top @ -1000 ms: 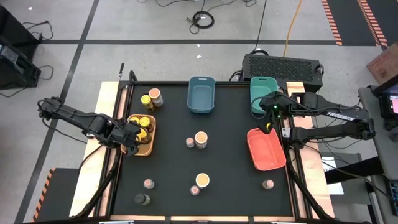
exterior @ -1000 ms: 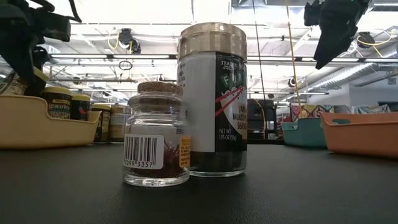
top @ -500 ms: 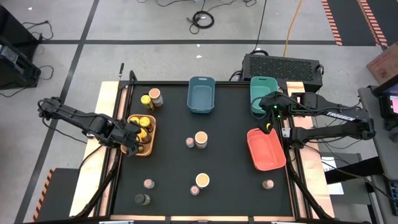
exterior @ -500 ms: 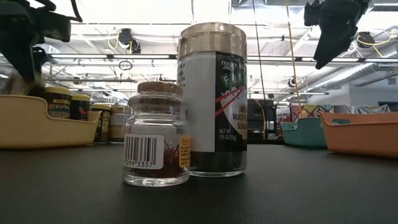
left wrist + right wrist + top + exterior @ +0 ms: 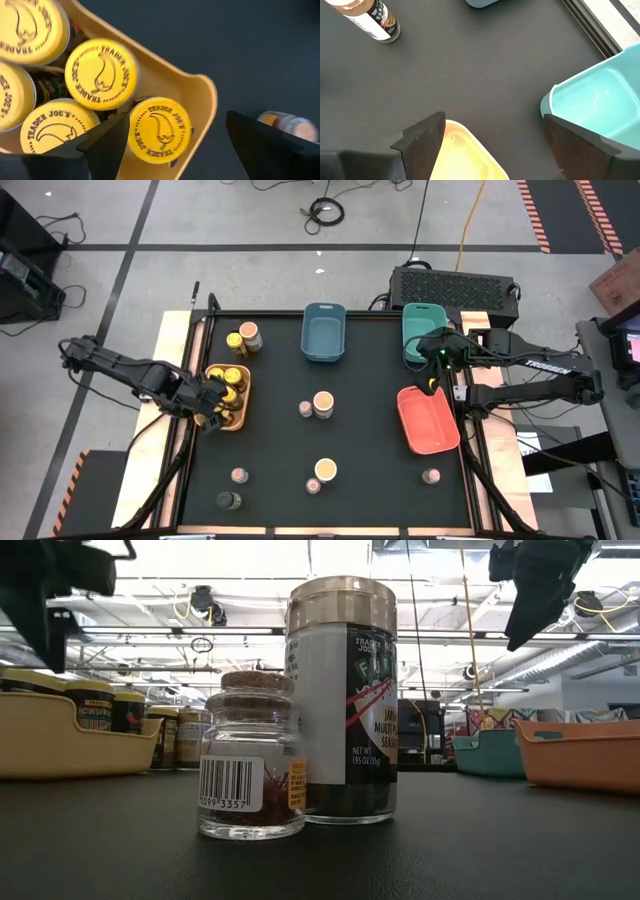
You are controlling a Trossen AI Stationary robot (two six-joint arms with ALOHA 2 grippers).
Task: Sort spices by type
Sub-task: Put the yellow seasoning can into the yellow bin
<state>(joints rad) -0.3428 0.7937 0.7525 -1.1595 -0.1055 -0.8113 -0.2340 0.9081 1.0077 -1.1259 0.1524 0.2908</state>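
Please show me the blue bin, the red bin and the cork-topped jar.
blue bin [image 5: 323, 333]: high view, inner floor.
red bin [image 5: 428, 420]: high view, inner floor.
cork-topped jar [image 5: 250, 798]: low view, barcode label.

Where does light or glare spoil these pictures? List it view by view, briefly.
Low view: the ceiling lights burn out white, leaving the right arm a black silhouette, and the metal lid of the tall jar gleams. Left wrist view: the yellow lids are evenly lit, no glare. High view: flat light on the table, hardly any shadows.
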